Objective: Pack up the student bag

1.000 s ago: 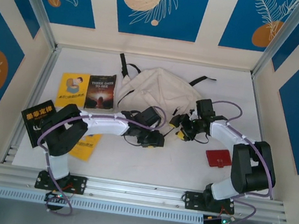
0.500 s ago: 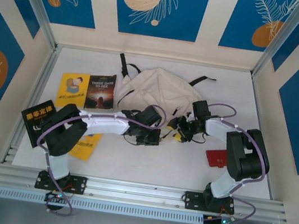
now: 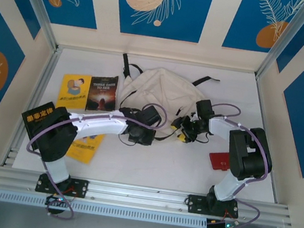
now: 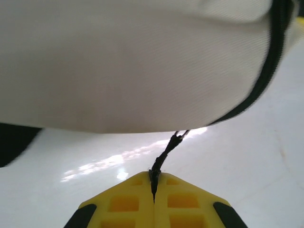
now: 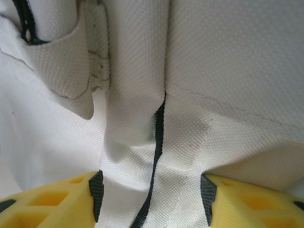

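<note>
— Two things differ from a second ago?
— Yes. The left gripper [image 4: 153,187] has slid along the near edge of the student bag [image 3: 164,90] toward its left corner. The right arm's elbow has folded up closer to the bag's right side. The bag itself lies on the white table [image 3: 160,170] as before.
— And the fingers?
— The left yellow fingers [image 4: 185,204] are pressed together on a thin black zip pull cord [image 4: 167,149] that runs up to the bag's cream cloth. On the right gripper [image 5: 152,202] the fingers [image 5: 57,202] stand apart. A bunched fold of the bag lies beyond the gap, with a black zip line [image 5: 159,123] down its middle.
— Anything hard to see?
— From above, the left fingertips hide under the wrist at the bag's near edge. The left arm also covers part of a yellow book [image 3: 86,148] left of the bag.
</note>
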Motion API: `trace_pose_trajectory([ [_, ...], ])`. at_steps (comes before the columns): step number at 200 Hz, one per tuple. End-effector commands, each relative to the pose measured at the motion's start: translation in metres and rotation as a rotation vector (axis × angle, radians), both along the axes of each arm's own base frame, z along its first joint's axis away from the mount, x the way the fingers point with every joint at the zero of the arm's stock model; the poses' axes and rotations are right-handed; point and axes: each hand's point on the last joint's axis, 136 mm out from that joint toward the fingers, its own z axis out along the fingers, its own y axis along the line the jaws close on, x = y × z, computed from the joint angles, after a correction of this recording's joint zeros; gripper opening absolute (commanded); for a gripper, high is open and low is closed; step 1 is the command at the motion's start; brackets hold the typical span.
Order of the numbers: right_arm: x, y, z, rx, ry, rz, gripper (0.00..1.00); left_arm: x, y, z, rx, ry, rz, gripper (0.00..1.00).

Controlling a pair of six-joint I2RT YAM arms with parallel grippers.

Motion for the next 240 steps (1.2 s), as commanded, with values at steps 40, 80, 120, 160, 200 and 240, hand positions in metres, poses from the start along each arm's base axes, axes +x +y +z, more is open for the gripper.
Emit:
trace_pose_trajectory([
  [40,0.001,-0.043,-0.022,-0.177,0.044,-0.081,0.60,0.020,0.060,0.019,0.134,-0.089,-0.022,0.00],
  [80,0.011,-0.047,0.009,-0.166,-0.034,-0.096,0.61,0.024,0.022,0.024,-0.048,-0.074,-0.073,0.00],
  [120,0.005,-0.053,0.057,-0.117,-0.116,-0.109,0.66,0.017,-0.025,0.041,-0.154,-0.086,-0.162,0.00],
  [160,-0.020,-0.056,0.067,-0.077,-0.079,-0.156,0.69,0.003,-0.078,0.052,-0.230,-0.092,-0.267,0.00],
  [200,-0.035,-0.064,0.051,-0.038,-0.033,-0.269,0.72,0.000,-0.125,0.058,-0.291,-0.091,-0.315,0.00],
  [240,-0.044,-0.056,0.039,0.053,0.039,-0.311,0.73,0.006,-0.131,0.051,-0.265,-0.090,-0.301,0.00],
])
